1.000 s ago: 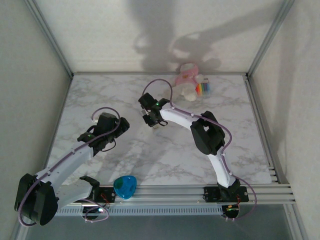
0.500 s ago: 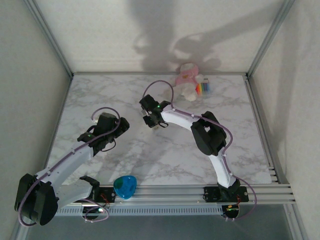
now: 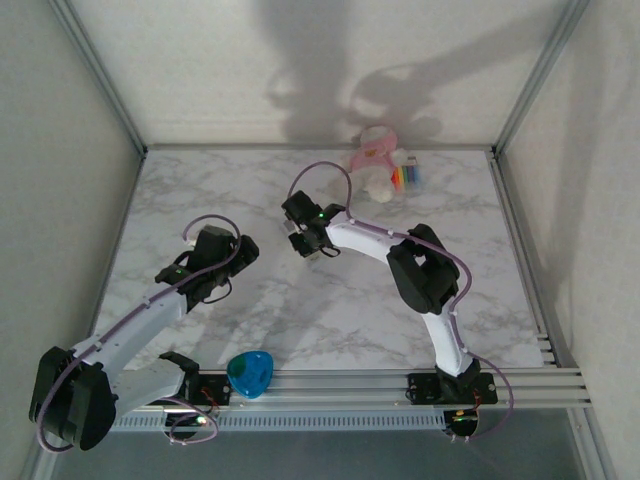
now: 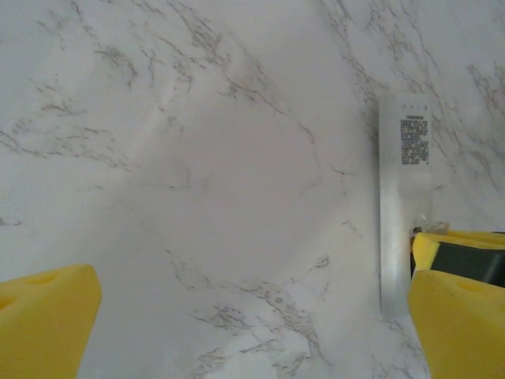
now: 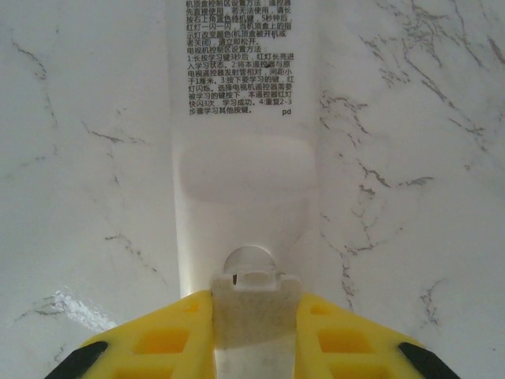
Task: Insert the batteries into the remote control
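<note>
marble slip risk: smooth desk (image 3: 330,320) under the remote (image 4: 404,197), with nothing bracing it; likely to skate or swing round if pulled or levered from one end only.
lid risk: small off-white piece (image 5: 255,304) pinched at the near end of the remote (image 5: 245,158), perhaps the battery lid or its catch, hard to tell which; could snap or pop free and drop if tilted too far or tugged off-line.
grip risk: narrow hold on a thin edge, so may slide out between the pads (image 5: 181,324) under any sideways load.
support risk: no second hold on the remote; probably needs pinning down before any firmer pull.
right tool (image 5: 255,316): nearly closed, clamped on the small off-white piece, with that piece butting against a rounded notch in the remote's back; seen from above (image 3: 305,240) near the middle of the desk.
left tool (image 4: 252,324): spread wide, holding nothing, poised over bare marble, with the remote just beside its right finger (image 4: 458,332); seen from above (image 3: 222,262) left of the right tool, apart from it.
remote position: flat on the desk, printed label side up, buttons hidden underneath, near end at the right tool.
</note>
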Tool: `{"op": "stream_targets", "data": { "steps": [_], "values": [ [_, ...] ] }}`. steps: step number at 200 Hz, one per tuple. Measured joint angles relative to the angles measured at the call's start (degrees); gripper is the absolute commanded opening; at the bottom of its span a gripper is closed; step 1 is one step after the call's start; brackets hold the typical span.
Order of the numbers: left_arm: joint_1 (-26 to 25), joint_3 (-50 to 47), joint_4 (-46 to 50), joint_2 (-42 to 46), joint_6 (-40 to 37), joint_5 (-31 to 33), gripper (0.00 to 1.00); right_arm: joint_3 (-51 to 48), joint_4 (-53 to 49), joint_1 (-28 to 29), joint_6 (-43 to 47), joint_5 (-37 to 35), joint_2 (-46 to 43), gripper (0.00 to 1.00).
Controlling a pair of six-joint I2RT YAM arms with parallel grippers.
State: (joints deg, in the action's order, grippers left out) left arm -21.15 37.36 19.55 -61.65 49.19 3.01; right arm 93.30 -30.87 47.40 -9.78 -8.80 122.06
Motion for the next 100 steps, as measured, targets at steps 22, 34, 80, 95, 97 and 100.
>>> {"op": "stream_targets", "data": {
  "steps": [22,34,80,95,97,100],
  "values": [
    [0.0,0.0,0.0,-0.1,0.0,0.0,1.00,0.0,0.0,0.0,0.0,0.0,0.0,0.24],
    [0.0,0.0,0.0,-0.1,0.0,0.0,1.00,0.0,0.0,0.0,0.0,0.0,0.0,0.24],
    [0.0,0.0,-0.1,-0.3,0.0,0.0,0.99,0.0,-0.2,0.0,0.0,0.0,0.0,0.24],
    [0.0,0.0,-0.1,-0.5,0.0,0.0,0.99,0.0,-0.2,0.0,0.1,0.0,0.0,0.24],
    [0.0,0.0,-0.1,-0.5,0.0,0.0,0.99,0.0,-0.2,0.0,0.1,0.0,0.0,0.24],
    [0.0,0.0,-0.1,-0.5,0.0,0.0,1.00,0.0,-0.2,0.0,0.1,0.0,0.0,0.24]
  ]
}}
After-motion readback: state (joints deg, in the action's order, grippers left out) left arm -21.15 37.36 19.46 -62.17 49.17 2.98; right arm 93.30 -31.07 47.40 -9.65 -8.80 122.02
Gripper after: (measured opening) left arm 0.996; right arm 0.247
